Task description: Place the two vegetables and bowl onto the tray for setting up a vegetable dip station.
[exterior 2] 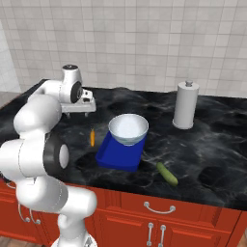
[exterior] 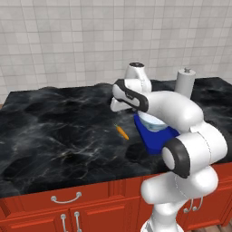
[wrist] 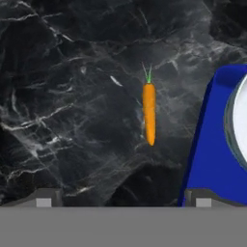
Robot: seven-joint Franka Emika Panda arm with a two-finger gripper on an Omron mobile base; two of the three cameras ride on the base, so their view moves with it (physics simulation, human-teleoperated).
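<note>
The gripper [wrist: 123, 200] hangs above the counter [exterior: 54, 131] with its jaws spread wide and nothing between them. In the hand view the carrot [wrist: 149, 113] lies ahead of the fingertips [wrist: 44, 198], a little toward the tray side of the midline between them. Its long axis runs away from the camera, leafy end far and point near, so it lies across the line between the two tips. This suits a straight descent with the jaws closing on its slim sides, after a small shift toward the tray [wrist: 207, 159].

The carrot rests on bare counter just beside the tray's edge, not touching it. The bowl [exterior 2: 128, 129] already sits on the tray. The cucumber [exterior 2: 167, 174] lies on the counter at the tray's other side, farther from the gripper, so the carrot looks like the next pick.
</note>
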